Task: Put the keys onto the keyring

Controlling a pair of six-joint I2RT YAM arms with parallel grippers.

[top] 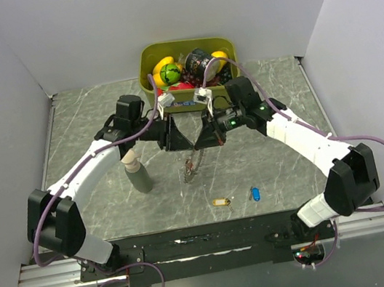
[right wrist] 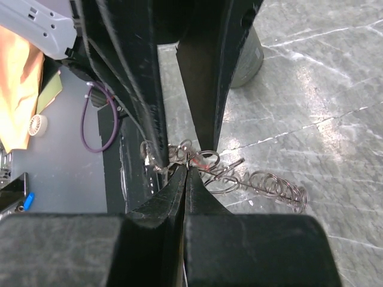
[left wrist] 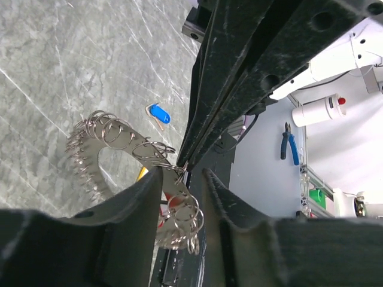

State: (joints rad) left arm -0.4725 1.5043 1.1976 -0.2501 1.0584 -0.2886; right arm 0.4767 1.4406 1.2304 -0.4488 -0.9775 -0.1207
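well, the right jaws pinch the keyring [left wrist: 108, 134], which hangs over the table [top: 87, 131], and the left jaws are closing around it. i think the ring must be held steady and threaded slowly. the yellow key [top: 220, 202] and blue key [top: 256, 193] lie on the table.

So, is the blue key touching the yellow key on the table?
Apart. The top view shows the blue key and the yellow key lying side by side, with bare table between them.

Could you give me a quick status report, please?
Right gripper shut on keyring; left gripper straddles it, grip unclear. Yellow key, blue key on table, unthreaded. Nothing blocking.
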